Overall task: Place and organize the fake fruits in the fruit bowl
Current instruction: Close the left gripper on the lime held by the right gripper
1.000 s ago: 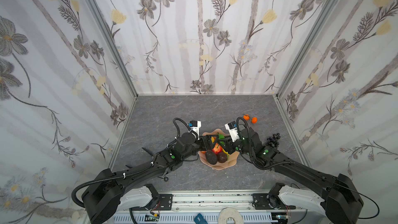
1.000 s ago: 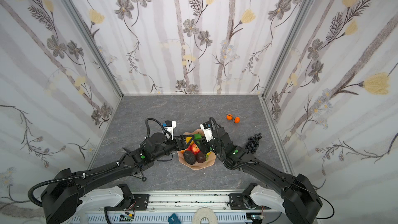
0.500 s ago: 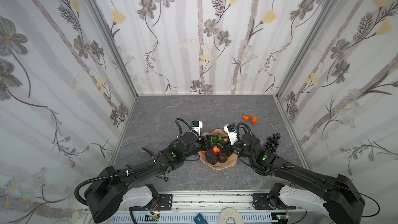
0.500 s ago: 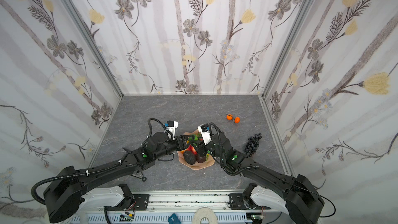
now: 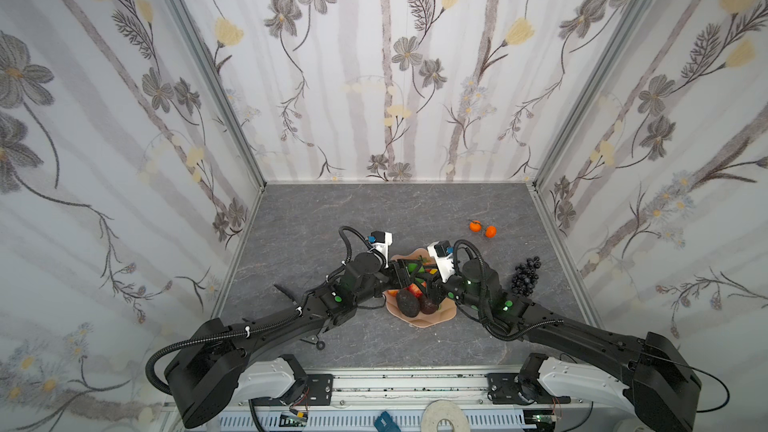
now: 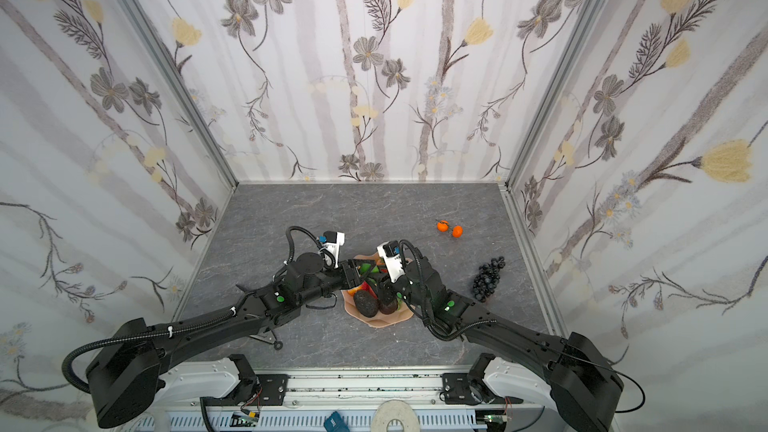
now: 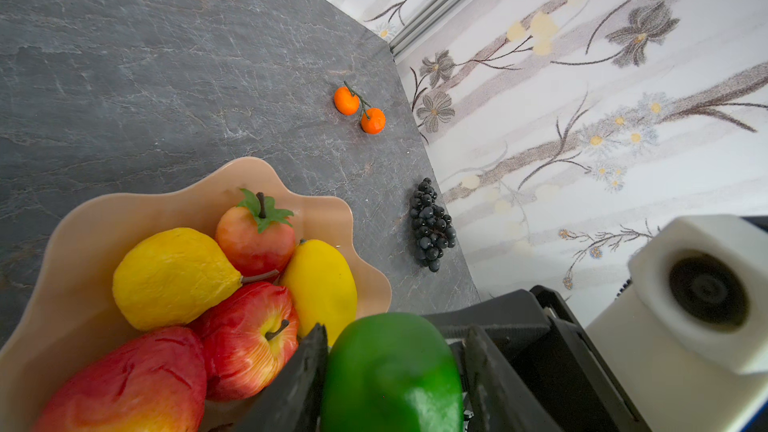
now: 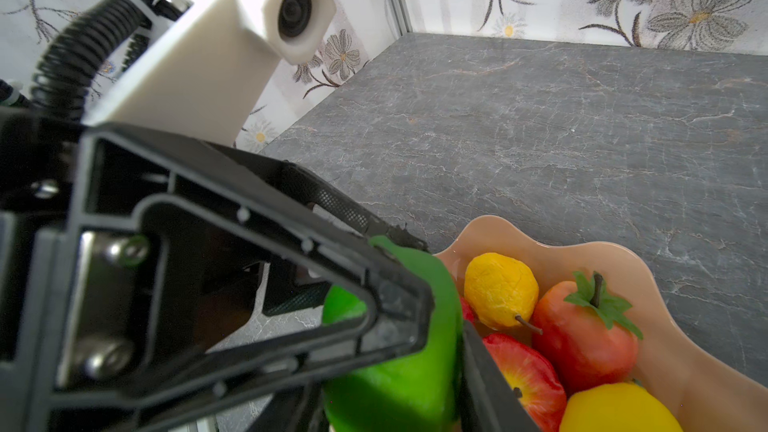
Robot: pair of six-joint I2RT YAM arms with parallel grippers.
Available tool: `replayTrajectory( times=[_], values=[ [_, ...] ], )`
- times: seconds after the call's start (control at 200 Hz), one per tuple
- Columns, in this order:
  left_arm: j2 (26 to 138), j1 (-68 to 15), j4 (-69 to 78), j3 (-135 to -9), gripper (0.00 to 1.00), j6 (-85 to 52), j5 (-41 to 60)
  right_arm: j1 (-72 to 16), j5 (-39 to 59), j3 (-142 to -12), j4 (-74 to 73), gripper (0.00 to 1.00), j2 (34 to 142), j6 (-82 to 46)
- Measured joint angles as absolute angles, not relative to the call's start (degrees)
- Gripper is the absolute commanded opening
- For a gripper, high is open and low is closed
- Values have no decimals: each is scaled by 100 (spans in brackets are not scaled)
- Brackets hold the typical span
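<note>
Pinched by left gripper (image 7: 395, 332) and right gripper (image 8: 395, 384) at the bowl's (image 7: 249, 164) 12 o'clock, the lime (image 7: 390, 371) was best released by one once secured by the other.

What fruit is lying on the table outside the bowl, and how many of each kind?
Small oranges: 2
Grape bunch: 1
Total: 3

Peach wavy-rim bowl (image 5: 432, 318), upright, w/ red apples (image 7: 249, 338), pear (image 7: 174, 276), lemon (image 7: 320, 284), dark avocados (image 5: 408, 303) inside. Green lime (image 7: 390, 371) up above its 12 o'clock side. Oranges (image 5: 482, 228) at 1 o'clock, grape bunch (image 5: 525, 276) at 3 o'clock, both outside bowl.
</note>
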State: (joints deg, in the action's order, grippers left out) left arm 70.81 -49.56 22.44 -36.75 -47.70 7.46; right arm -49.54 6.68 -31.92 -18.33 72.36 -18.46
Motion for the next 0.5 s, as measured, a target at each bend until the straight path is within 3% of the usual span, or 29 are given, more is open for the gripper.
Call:
replayTrajectory(
  times=[0.245, 0.395, 0.5],
  values=[
    [7098, -4956, 2222, -3693, 36, -4757, 755, -4989, 563, -3192, -1820, 47, 7236, -1811],
    [7067, -4958, 2193, -3719, 36, -4687, 755, -4995, 561, -3190, -1820, 56, 7236, -1839],
    [7043, -4963, 2154, -3747, 36, -4648, 751, -5004, 552, -3177, -1835, 67, 7218, -1855]
  ],
)
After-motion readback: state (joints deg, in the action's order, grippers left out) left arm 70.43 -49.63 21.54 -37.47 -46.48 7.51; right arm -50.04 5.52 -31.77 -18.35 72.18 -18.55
